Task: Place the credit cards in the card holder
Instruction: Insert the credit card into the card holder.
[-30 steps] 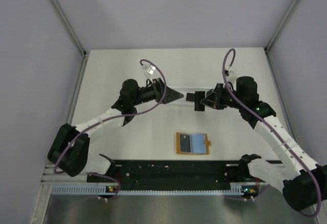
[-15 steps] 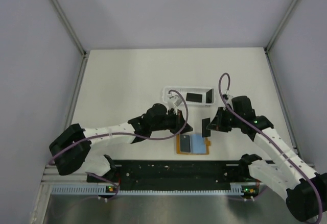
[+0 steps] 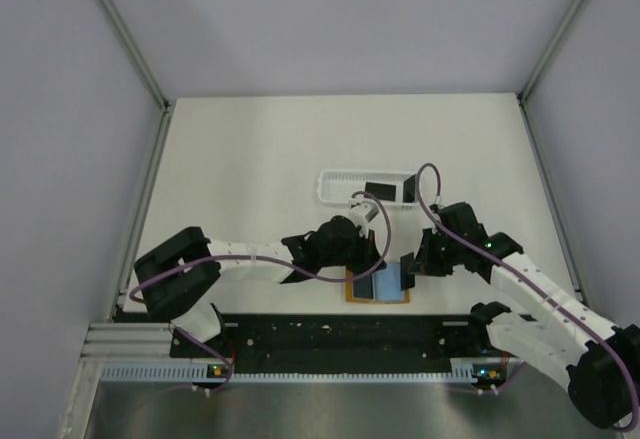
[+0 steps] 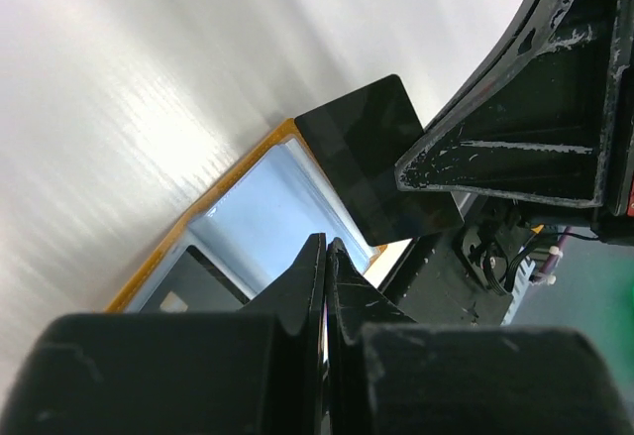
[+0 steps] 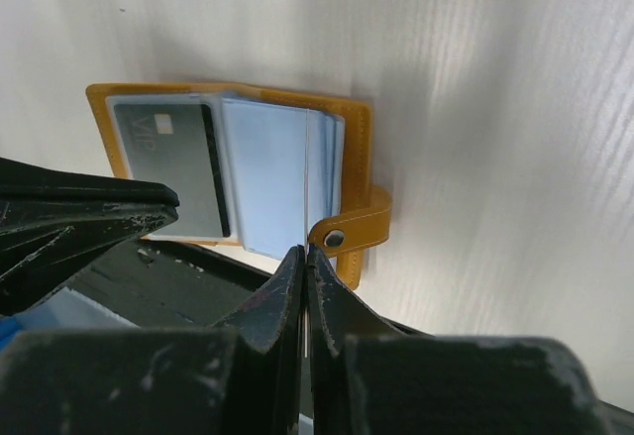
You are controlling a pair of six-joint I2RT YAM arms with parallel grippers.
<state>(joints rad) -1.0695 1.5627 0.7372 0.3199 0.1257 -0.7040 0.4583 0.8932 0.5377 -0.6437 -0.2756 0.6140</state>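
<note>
The orange card holder (image 3: 352,289) lies open on the table, its pale blue pockets up. One dark credit card (image 5: 183,167) sits in its left pocket. My right gripper (image 3: 412,262) is shut on another credit card (image 4: 371,153), held on edge just above the holder's right side near the snap tab (image 5: 347,237). In the right wrist view that card shows only as a thin line. My left gripper (image 3: 372,262) is shut with nothing visible between its fingers. Its tip (image 4: 325,249) is over the holder's blue pages (image 4: 263,222).
A long white tray (image 3: 330,187) stands behind the holder with two dark cards (image 3: 378,191) (image 3: 408,190) in it. A black rail (image 3: 340,334) runs along the near edge, close below the holder. The two grippers are close together.
Both arms have come from the tray down to the holder. The left gripper has gone from open to shut. The right gripper has carried its card to the holder.
</note>
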